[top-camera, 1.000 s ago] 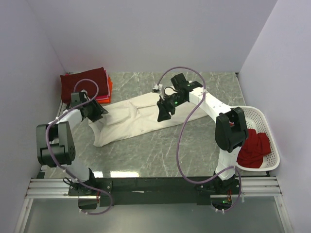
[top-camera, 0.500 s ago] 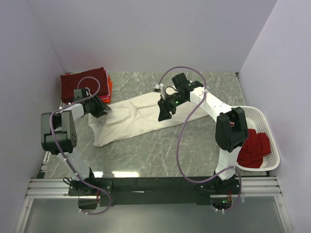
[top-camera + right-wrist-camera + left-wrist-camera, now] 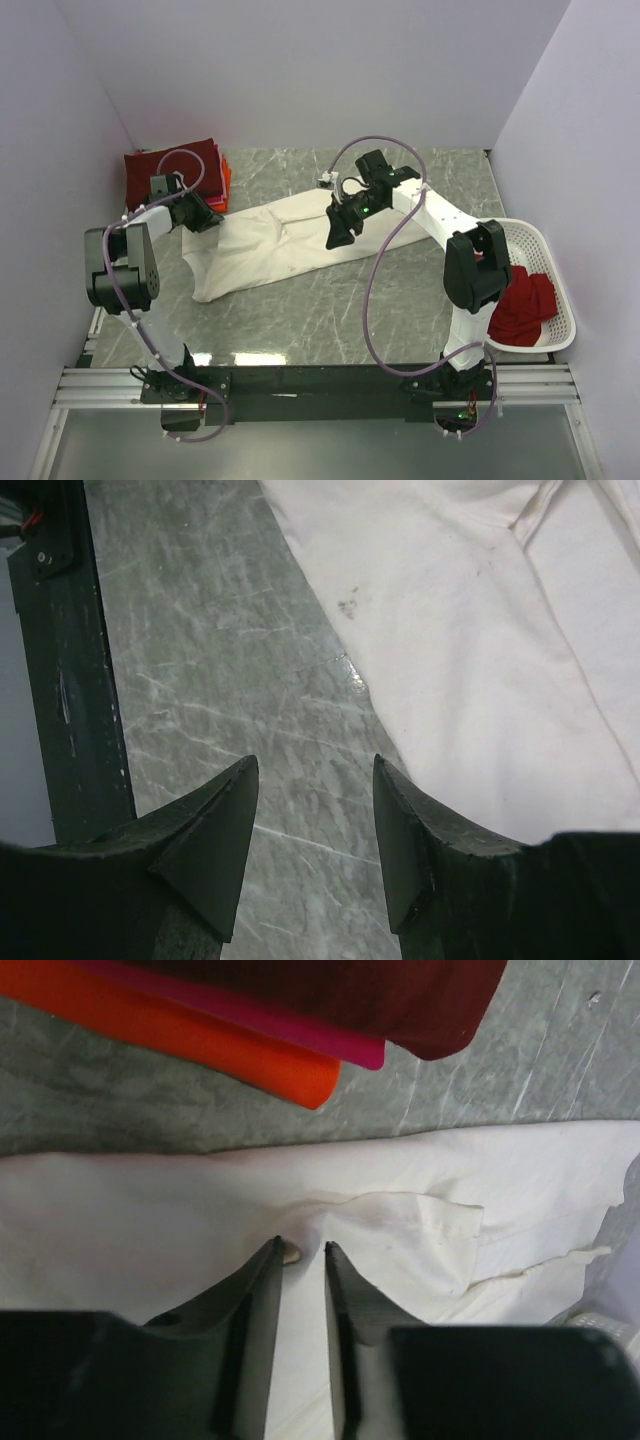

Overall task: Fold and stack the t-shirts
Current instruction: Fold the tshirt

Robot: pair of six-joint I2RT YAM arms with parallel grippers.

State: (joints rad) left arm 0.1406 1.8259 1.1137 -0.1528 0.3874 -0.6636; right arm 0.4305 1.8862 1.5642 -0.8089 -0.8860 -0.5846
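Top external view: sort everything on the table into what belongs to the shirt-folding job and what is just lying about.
Belongs to the job:
cream-white t-shirt, spread out
folded stack of maroon, pink and orange t-shirts
bright red t-shirt, crumpled at the right

Just lying about:
white lattice basket holding the red one
grey marbled table

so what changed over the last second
The left fingers slid toward the far-left stack along the edge of the cream shirt and narrowed over its cloth. The right fingers, open, the shirt and the basket stayed put.
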